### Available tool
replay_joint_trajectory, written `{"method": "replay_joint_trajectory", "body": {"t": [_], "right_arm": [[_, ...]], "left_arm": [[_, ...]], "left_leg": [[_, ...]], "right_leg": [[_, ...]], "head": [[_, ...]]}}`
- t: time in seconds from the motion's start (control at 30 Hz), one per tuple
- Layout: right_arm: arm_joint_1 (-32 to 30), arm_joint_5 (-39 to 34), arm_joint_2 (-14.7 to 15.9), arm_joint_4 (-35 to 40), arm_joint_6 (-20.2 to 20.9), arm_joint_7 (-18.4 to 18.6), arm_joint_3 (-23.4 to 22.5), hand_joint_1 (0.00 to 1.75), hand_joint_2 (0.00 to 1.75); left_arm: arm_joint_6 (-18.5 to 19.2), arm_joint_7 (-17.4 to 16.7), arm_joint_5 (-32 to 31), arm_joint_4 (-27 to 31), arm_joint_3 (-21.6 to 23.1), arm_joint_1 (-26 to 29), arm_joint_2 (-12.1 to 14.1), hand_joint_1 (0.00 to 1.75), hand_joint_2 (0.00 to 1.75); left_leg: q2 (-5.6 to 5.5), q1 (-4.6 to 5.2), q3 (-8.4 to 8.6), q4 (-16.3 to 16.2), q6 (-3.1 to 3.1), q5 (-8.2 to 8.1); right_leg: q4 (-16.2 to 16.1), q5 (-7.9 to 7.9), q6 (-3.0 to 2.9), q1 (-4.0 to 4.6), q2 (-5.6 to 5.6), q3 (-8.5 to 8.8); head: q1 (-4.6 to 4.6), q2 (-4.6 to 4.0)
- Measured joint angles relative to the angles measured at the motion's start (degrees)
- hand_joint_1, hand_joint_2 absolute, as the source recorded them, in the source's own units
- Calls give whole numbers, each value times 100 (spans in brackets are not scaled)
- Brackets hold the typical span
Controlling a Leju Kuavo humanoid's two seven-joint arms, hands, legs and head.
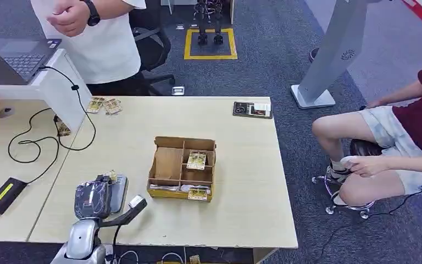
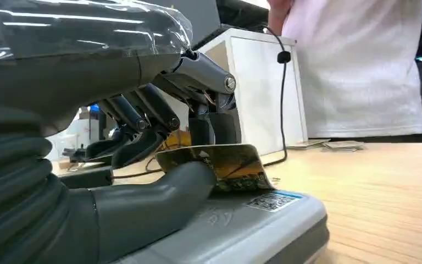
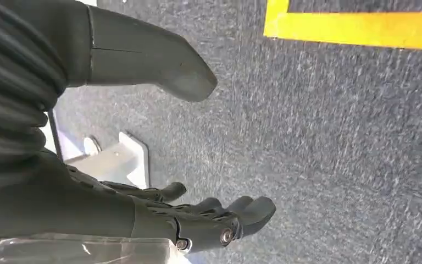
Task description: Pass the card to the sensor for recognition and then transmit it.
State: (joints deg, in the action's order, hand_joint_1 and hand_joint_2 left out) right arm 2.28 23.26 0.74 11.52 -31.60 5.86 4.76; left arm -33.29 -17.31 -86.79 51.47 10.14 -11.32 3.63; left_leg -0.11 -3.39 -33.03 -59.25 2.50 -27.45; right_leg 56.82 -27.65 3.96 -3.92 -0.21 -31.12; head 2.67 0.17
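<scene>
Even, soft indoor light, faint shadows; glare streaks on the wrist's plastic wrap (image 2: 82,27), blurred background.

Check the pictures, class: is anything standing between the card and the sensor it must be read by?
Nothing visible does. The left robot hand holds the card just over the grey sensor, with no object between them.

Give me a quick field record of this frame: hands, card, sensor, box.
left hand: pinches a yellow printed card just over the grey flat sensor
right hand: holds nothing, fingers apart, hangs over grey carpet
sensor position: near front-left of the light wooden table
brown cardboard divided box: mid-table, cards in some compartments
people: one standing behind the table, one seated to the right
</scene>
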Motion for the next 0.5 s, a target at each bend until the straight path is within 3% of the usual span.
{"method": "replay_joint_trajectory", "body": {"t": [0.27, 0.4, 0.5], "right_arm": [[177, 225, 0, 161, 275, 244, -142, 0, 175], [424, 400, -20, 291, 435, 477, -146, 0, 175], [562, 389, -52, 391, 435, 468, -203, 0, 175]], "left_arm": [[-282, 216, 343, -339, 0, -284, -28, 175, 175], [-619, 522, 732, -634, -18, -503, 77, 175, 175], [-662, 653, 861, -695, -66, -575, 142, 175, 175]], "left_leg": [[0, 0, 0, 0, -1, 8], [1, -1, 1, 0, 3, 21], [0, -1, -1, 0, 2, 22]], "right_leg": [[2, 8, 2, 0, 1, 2], [4, 16, 3, 1, 5, -7], [4, 18, 0, 1, 6, -9]], "head": [[0, 0], [2, 0], [0, 0]]}}
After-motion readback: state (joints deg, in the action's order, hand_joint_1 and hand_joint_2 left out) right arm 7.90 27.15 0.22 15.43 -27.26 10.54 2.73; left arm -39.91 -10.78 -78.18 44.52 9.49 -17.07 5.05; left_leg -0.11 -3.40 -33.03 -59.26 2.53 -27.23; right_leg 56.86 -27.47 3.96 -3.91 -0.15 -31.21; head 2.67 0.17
